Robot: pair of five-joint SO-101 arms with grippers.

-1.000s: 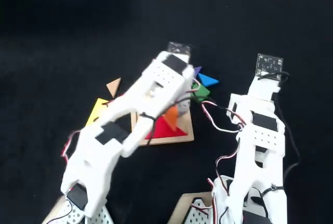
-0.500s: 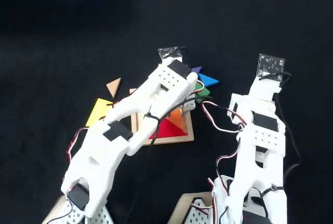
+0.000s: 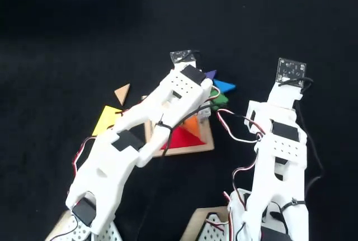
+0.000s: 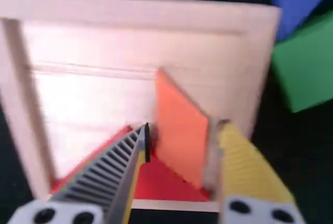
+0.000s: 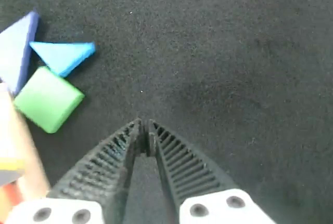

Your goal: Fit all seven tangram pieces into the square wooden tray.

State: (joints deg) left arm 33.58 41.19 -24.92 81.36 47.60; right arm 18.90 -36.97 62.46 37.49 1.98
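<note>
The left gripper [image 4: 182, 130] is found opening around the orange piece [image 4: 177, 104], which is between the grey ribbed finger [image 4: 119, 167] and the yellow finger [image 4: 244, 167]. The orange piece lies inside the tray [image 4: 140, 11], near the tray's right-hand wall as seen in the high view. Its lower edge is seen over the red piece [image 4: 156, 187], which lies flat on the tray floor at the side nearer the arms. Whether the two pieces touch cannot be told. The rest of the tray floor is seen as bare wood.

Just outside the tray's far right corner, three pieces are noted close together on the black table [image 3: 67, 39]: the green square [image 5: 49, 99] nearest the tray, the blue triangle [image 5: 65, 55] just beyond it, and the purple triangle [image 5: 18, 52] beside that. On the opposite side of the tray, the yellow triangle [image 3: 106, 119] lies near the tray's left wall, and the tan triangle [image 3: 121, 92] lies a little farther out.

The right gripper [image 5: 143, 130] is found with its fingers pressed together and nothing held between them. It is positioned above bare table, well apart from the tray, to the right of the green square and blue triangle.
</note>
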